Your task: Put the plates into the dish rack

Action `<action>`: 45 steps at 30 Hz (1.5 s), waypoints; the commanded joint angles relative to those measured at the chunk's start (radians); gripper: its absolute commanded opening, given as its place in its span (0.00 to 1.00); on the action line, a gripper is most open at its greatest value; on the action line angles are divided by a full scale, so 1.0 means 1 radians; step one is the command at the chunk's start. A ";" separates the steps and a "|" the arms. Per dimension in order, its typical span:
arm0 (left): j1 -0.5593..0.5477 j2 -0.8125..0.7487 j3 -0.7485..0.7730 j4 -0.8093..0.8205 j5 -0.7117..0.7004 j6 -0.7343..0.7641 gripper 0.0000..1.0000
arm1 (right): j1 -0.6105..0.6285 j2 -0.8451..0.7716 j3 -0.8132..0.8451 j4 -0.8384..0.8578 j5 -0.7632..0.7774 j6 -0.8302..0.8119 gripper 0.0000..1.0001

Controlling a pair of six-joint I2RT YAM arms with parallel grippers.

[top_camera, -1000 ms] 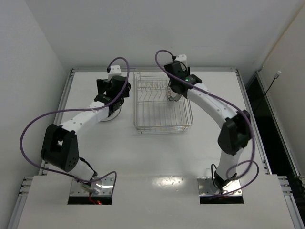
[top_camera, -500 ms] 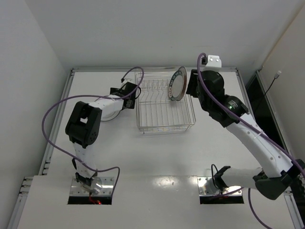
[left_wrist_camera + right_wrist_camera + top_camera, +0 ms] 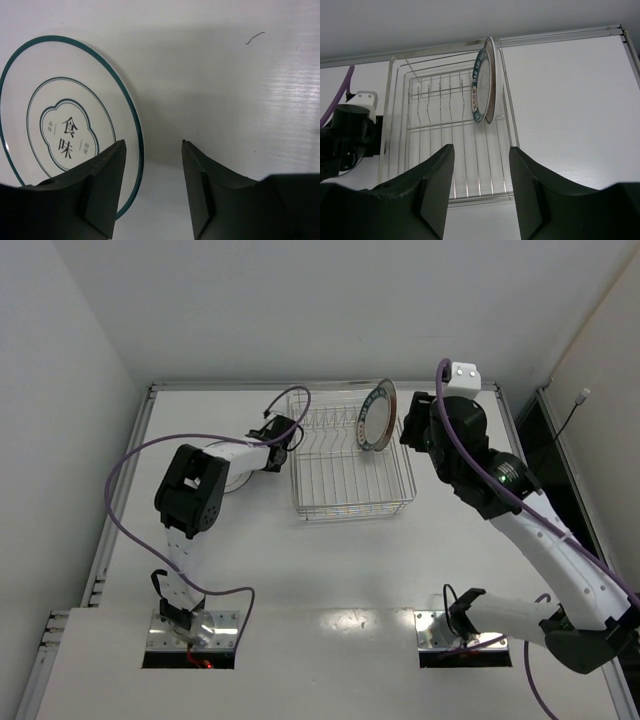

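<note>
The dish rack [image 3: 350, 480] [image 3: 445, 150], a silvery wire basket, stands on the table. Two plates stand on edge at its right end: a dark blue-green lettered one [image 3: 481, 92] [image 3: 375, 416] and a pinkish-brown one [image 3: 491, 82] behind it. My right gripper [image 3: 408, 432] [image 3: 481, 147] hangs open to the right of and above the rack, with nothing between its fingers. A third plate [image 3: 65, 135] [image 3: 235, 475], white with a thin teal rim, lies flat to the left of the rack. My left gripper [image 3: 278, 438] [image 3: 152, 145] is open over its right rim, one finger above the plate and one above the table.
A raised metal frame [image 3: 320, 386] runs along the table's back and sides. White walls close in behind and to the left. The left arm's purple cable [image 3: 150, 455] loops over the table's left part.
My right gripper has drawn back up and to the right, leaving the plates standing in the rack. My left gripper has shifted right along the flat plate and its jaws have narrowed.
</note>
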 commanded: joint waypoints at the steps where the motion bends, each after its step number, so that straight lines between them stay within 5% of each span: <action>1: 0.016 0.057 0.003 -0.041 0.003 -0.016 0.46 | 0.003 -0.038 0.021 0.004 -0.003 0.010 0.46; 16: 0.124 0.094 0.028 -0.077 0.072 -0.027 0.51 | 0.003 -0.113 0.071 -0.079 0.017 0.010 0.49; 19: 0.124 0.125 0.037 -0.086 0.105 -0.016 0.33 | 0.003 -0.123 0.071 -0.088 0.026 0.010 0.49; 20: 0.124 0.125 0.049 -0.086 0.106 -0.016 0.17 | -0.006 -0.123 0.082 -0.088 0.026 0.010 0.49; 22: 0.124 0.137 0.059 -0.097 0.087 -0.016 0.00 | -0.006 -0.133 0.082 -0.098 0.026 0.010 0.49; 29: 0.124 0.024 0.083 -0.121 0.046 -0.068 0.00 | -0.006 -0.153 0.082 -0.133 0.015 0.010 0.49; 34: 0.124 -0.258 0.098 -0.121 0.037 -0.111 0.00 | -0.006 -0.244 0.033 -0.142 -0.025 0.010 0.51; 41: -0.008 -0.424 0.362 -0.175 -0.042 -0.141 0.00 | -0.006 -0.325 -0.054 -0.151 -0.034 0.029 0.51; 45: -0.100 -0.468 0.433 -0.020 0.135 -0.203 0.00 | -0.006 -0.334 -0.076 -0.151 -0.052 0.038 0.51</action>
